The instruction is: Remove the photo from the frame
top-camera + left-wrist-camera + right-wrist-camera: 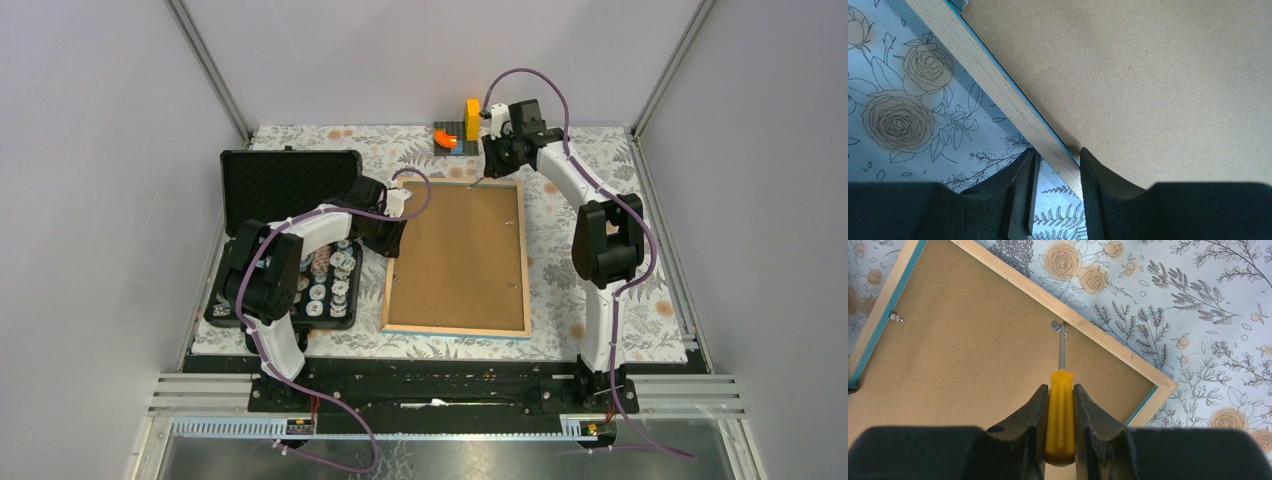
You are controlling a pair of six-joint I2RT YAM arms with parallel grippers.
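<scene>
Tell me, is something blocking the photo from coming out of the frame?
Yes. The brown back board covers it, held by metal clips at the rim of the frame. The right hand holds a screwdriver at one clip.

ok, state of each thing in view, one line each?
frame: face down, backboard in place.
screwdriver: held, tip at the far rim's clip.
left gripper: shut on the frame's rim.
right gripper: shut on the screwdriver.
black case: lid open.
photo: hidden.
</scene>
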